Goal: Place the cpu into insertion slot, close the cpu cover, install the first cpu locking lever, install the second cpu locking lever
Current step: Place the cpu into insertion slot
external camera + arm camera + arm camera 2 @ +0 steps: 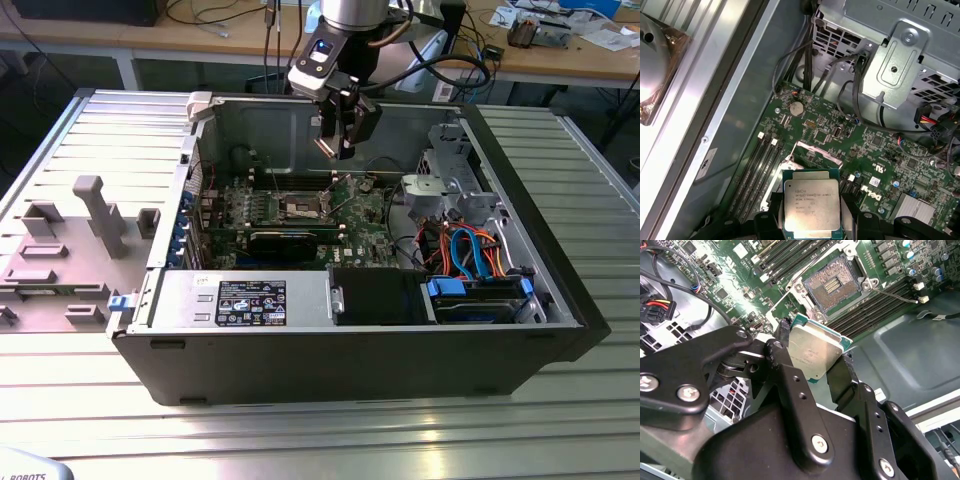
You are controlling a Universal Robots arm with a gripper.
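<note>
**Status.** No step is complete. The gripper (340,140) is clamped on the cpu (815,352), one finger on each of two opposite edges. The cpu hangs in the air above the board (365,215), touching nothing else. In the exterior view it sits higher than the slot (303,207) and a little toward that view's right. The slot is empty, and its contact field lies bare in the second wrist view. The cover (817,152) appears to stand raised beside the slot. One thin wire lever (895,294) is released and lies out over the memory slots. The other lever cannot be made out. Seating, closing the cover and both lever steps are all left to do.

**Surroundings, from the exterior view's left to its right.**
- Grey fixture blocks (90,215) stand on the table (320,430), well apart from the work.
- The case (330,360) is open, and its walls surround the board.
- A long black card (290,240) lies just beside the slot, on the near side.
- A metal cage (450,180) and orange and blue cables (470,250) sit well apart from the slot.

**Obstructions.** The raised cover and the card are judged closest to the descent path.
</note>
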